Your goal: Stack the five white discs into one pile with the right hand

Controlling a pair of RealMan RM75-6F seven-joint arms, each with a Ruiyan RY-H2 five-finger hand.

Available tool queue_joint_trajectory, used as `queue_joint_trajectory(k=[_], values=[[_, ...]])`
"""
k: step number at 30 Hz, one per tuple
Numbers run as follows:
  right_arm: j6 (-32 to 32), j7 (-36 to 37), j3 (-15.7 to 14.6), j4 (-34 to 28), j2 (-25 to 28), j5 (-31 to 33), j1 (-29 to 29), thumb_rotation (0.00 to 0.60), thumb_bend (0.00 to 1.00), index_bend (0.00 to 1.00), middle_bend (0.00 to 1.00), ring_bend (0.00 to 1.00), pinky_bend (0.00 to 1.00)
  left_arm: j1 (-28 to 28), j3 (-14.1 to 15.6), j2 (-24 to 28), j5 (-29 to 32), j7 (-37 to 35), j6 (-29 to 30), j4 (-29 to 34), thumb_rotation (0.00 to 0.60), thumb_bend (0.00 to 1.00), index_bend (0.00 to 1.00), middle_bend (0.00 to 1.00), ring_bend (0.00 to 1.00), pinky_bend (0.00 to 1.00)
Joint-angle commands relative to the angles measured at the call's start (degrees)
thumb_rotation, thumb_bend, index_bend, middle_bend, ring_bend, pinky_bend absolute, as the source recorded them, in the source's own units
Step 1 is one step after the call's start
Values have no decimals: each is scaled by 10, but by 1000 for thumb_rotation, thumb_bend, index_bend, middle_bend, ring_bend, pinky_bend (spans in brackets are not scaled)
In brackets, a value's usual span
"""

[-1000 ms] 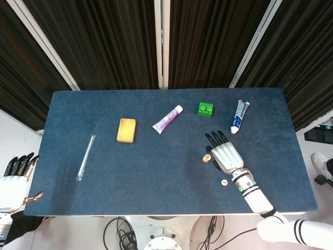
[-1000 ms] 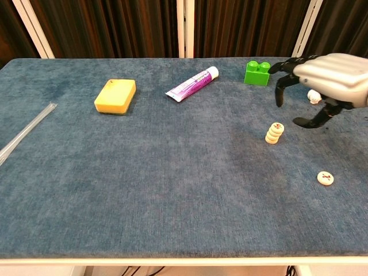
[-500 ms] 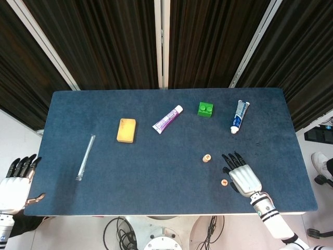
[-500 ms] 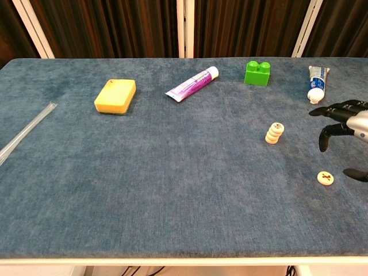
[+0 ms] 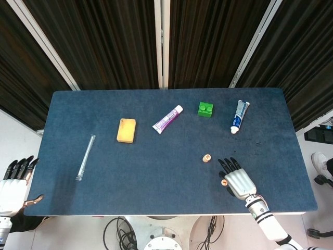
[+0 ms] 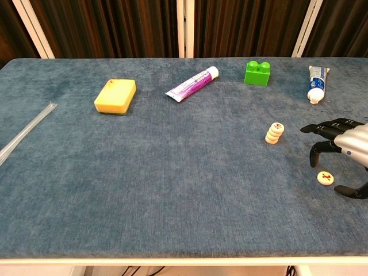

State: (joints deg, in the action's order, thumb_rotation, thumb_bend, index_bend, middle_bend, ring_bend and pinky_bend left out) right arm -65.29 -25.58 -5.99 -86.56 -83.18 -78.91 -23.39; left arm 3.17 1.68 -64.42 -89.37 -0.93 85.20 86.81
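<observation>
Picture edge crops right hand above loose disc.

Bright, even light; soft shadows; sharp focus.

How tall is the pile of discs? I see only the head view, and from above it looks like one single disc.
Observer: In the chest view the pile is several white discs high, about four. It stands to the left of the right hand.
Operator: Does the hand hold the loose disc?
Observer: No. The loose disc lies flat on the table. Cloth shows between it and the fingers and the thumb arched around it.
Operator: Is the pile straight?
Observer: Not quite. Its discs sit a little offset from one another, and the top one looks slightly tilted.
</observation>
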Motion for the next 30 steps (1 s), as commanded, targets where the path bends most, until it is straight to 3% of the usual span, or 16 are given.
queue_joint_trajectory(k=[1, 29, 30], values=[[2, -1, 3, 6, -7, 1, 4, 600, 217, 360, 26, 0, 0, 0, 1, -1, 0, -1, -1, -2, 600, 27, 0, 0, 0, 0], [5, -6, 32, 0, -7, -8, 12, 600, 241, 504, 47, 0, 0, -2, 0, 0, -1, -3, 0, -4, 600, 28, 0, 0, 0, 0], [5, -6, 36, -3, -5, -8, 10, 600, 241, 504, 47, 0, 0, -4, 7, 14, 6, 40, -12, 16, 600, 28, 0, 0, 0, 0]])
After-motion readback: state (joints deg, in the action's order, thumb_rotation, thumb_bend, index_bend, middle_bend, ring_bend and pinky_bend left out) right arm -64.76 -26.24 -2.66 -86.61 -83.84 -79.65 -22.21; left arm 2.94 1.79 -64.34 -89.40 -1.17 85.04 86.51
